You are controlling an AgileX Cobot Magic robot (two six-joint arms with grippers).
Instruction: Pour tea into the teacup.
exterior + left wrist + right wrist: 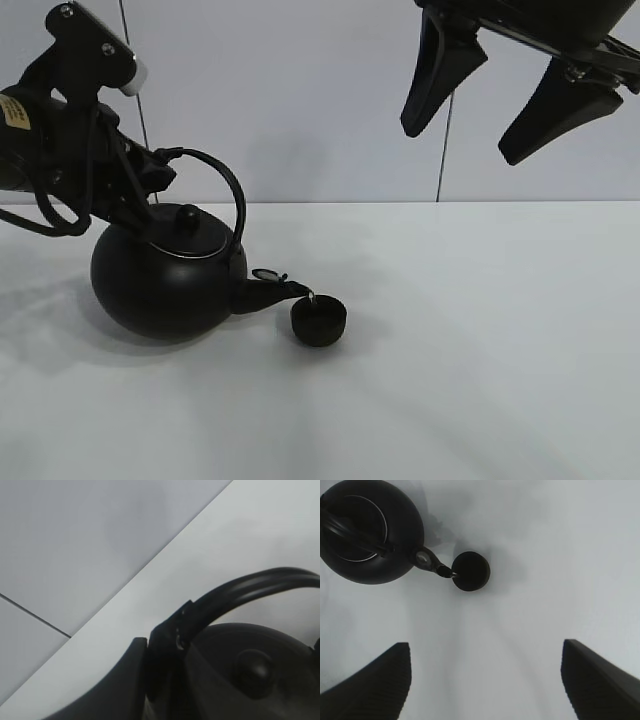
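**Inspector A:** Below the right gripper, what stands on the table?

**Inspector B:** The teacup, upright, well apart from those jaws and off to their kettle side. The jaws hang high over the surface, spread wide, holding nothing.

**Inspector A:** And the left gripper?

**Inspector B:** Jaws clamped on the arched handle of the kettle, at the end away from the spout. The kettle is tipped spout-down. Whether its base touches the table, I cannot tell.

**Inspector A:** The teacup relative to those jaws?

**Inspector B:** Lower than them and beyond the kettle's body. The spout tip sits just over the cup's nearer rim. A small bright glint shows at the tip. Whether liquid runs there, I cannot tell.
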